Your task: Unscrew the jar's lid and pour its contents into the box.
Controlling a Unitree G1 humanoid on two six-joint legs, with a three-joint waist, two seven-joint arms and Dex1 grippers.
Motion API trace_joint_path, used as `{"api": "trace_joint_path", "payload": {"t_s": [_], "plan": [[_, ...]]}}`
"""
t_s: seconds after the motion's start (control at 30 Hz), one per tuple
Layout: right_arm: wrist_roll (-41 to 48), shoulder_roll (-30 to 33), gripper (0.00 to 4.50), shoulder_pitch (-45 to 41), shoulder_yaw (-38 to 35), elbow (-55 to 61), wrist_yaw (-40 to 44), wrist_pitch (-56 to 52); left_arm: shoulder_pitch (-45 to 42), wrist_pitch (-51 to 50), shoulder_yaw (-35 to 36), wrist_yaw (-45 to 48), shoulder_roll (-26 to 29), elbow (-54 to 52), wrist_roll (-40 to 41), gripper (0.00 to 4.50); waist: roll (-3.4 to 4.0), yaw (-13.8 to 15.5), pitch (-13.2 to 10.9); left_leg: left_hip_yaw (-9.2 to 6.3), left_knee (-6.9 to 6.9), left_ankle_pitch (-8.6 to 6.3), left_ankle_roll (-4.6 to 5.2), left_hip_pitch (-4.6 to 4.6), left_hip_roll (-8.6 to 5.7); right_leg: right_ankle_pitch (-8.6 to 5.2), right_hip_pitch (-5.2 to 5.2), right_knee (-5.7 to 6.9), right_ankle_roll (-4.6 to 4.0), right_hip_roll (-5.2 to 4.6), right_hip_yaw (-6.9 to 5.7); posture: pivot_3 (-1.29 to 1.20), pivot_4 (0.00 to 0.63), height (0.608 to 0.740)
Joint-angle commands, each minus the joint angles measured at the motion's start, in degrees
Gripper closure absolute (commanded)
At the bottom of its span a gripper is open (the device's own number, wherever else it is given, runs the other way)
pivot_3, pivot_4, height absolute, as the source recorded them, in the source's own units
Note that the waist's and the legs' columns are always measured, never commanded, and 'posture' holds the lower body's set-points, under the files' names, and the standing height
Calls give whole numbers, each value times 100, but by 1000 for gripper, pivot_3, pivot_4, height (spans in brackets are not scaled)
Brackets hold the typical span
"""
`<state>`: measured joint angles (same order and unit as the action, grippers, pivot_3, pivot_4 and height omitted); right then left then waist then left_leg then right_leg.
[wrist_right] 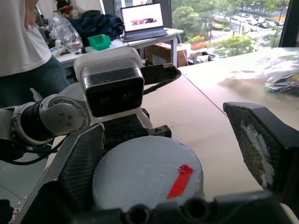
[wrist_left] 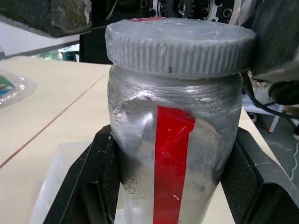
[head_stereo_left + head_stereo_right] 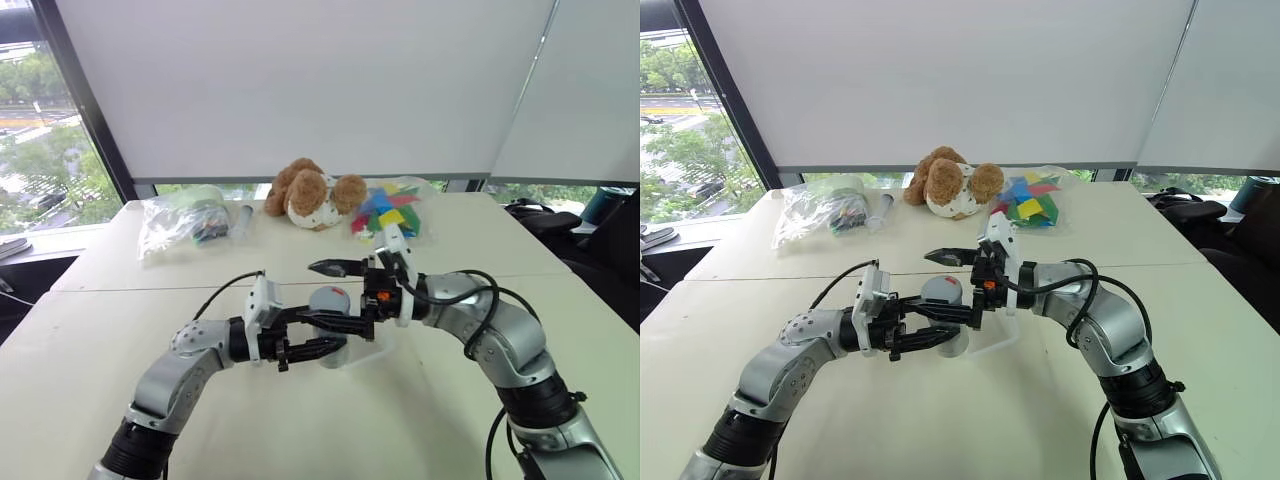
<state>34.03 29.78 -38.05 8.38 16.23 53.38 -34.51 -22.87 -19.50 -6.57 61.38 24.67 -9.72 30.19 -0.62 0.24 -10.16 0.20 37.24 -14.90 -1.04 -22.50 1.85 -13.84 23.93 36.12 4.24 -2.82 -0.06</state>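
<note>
The jar (image 2: 173, 154), silvery with a vertical red stripe, stands upright above the table, and my left gripper (image 3: 318, 335) is shut on its body from the left. The pale grey lid (image 1: 145, 172) sits on top of the jar (image 3: 330, 300). My right gripper (image 1: 170, 154) comes in from the right, open, with its fingers either side of the lid. One finger (image 1: 79, 163) is close beside the rim, the other (image 1: 261, 144) stands well clear. The clear box (image 3: 998, 340) lies on the table just under and right of the jar. The contents are hidden inside the jar.
At the table's far side are a brown teddy bear (image 3: 312, 193), a bag of coloured pieces (image 3: 390, 210), a bag of items (image 3: 185, 218) and a clear tube (image 3: 243, 218). A person (image 1: 23, 46) stands by a desk with a laptop (image 1: 142, 21).
</note>
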Motion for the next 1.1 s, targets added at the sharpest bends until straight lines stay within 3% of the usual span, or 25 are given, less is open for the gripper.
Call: {"api": "trace_joint_path", "payload": {"t_s": [0.03,0.37,0.57,0.87,1.1], "plan": [[29,207,36,88,-330,-40,176,126,-3,199,15,158,59,-91,-20,2256,0,9,0,0,0,0,0,0,0,0,0,0,0,0,0,0,150,740],[207,591,36,492,-681,-83,625,212,40,307,50,225,86,-27,-84,2256,0,2,0,1,0,0,0,-1,0,0,0,-1,0,0,1,0,150,740],[769,673,36,590,-980,186,1005,21,55,327,72,234,120,-8,-92,2256,0,5,0,2,0,0,0,-1,0,0,1,-1,0,0,1,0,150,740],[228,131,36,-22,-186,287,203,-174,-9,304,4,210,66,34,-128,2256,0,-83,0,-1,-1,0,0,-1,1,0,3,1,0,2,1,0,150,740],[-209,-77,36,-227,172,-64,72,-114,-37,283,-16,201,57,39,-142,2256,0,-86,0,0,-1,0,0,-4,1,0,4,0,0,1,1,0,150,740]]}}
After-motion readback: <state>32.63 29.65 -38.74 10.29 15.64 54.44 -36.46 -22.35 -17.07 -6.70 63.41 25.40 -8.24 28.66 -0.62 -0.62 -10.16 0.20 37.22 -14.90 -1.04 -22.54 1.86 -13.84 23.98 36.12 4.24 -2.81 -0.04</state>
